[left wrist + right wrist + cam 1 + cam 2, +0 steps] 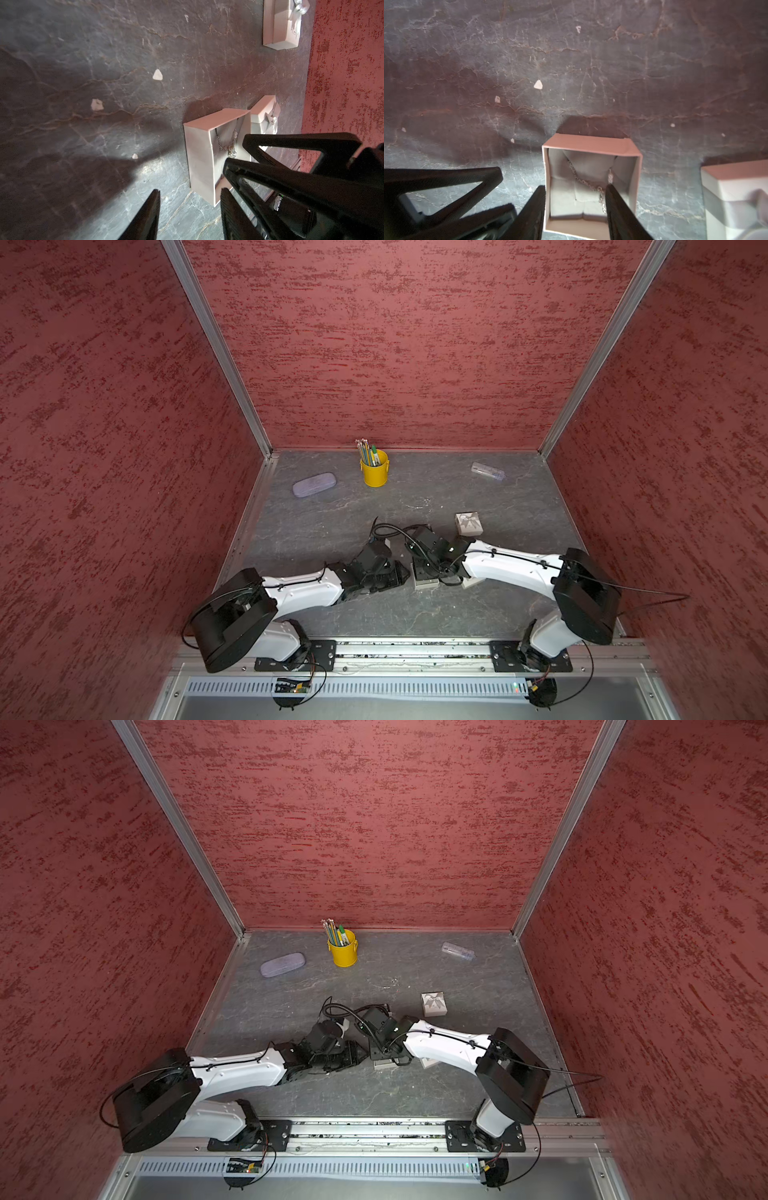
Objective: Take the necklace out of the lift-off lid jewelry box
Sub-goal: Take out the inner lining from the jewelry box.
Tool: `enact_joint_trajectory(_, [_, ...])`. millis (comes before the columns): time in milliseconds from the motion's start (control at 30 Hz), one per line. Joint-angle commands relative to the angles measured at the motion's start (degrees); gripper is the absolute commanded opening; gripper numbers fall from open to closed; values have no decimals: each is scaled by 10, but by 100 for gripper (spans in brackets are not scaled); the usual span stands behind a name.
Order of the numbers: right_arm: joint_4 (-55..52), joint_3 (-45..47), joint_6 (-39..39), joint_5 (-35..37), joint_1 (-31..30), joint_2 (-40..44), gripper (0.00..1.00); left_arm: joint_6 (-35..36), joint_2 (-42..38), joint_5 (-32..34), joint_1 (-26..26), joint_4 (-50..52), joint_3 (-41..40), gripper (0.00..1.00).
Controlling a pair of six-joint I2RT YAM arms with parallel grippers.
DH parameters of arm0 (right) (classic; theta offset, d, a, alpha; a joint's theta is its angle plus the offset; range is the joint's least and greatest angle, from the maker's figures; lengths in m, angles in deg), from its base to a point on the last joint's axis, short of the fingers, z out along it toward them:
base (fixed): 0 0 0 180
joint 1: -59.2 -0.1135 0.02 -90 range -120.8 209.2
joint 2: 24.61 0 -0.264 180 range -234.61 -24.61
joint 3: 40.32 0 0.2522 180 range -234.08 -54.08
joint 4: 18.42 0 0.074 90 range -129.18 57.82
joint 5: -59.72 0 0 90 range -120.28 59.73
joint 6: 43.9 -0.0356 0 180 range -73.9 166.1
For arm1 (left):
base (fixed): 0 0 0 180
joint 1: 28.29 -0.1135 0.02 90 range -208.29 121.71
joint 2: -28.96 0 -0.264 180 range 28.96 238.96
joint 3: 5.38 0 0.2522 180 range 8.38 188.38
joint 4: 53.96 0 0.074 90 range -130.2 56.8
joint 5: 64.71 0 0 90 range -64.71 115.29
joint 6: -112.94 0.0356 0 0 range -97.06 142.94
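Necklace point(583, 181) looks light, limp and snag-prone in the jewelry box point(591, 142); I'd pinch its low loop. Left gripper point(190, 190) and right gripper point(575, 187) jaws are part-open and empty.

The left arm point(299, 593) and right arm point(511, 568) wear glossy white shells between bulky black joint housings point(232, 618). Thin black cables point(519, 558) run clipped along the links. Black base plates point(324, 655) carry silver screws; the fingers point(291, 140) are black open triangles.

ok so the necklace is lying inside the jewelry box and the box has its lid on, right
Not covered: the jewelry box is open at the top, with nothing over it. The right wrist view shows this, and the necklace is lying inside as you say.
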Motion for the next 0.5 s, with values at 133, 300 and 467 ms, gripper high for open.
enact_joint_trajectory(133, [-3,1,3,15,-1,-21,52,-5,5,3,2,-7,12,47])
enact_joint_trajectory(300, [-7,-4,11,22,-2,-36,59,-5,3,4,2,-6,12,47])
enact_joint_trajectory(467, [-8,-4,15,19,-1,-54,62,-5,3,3,2,-6,12,46])
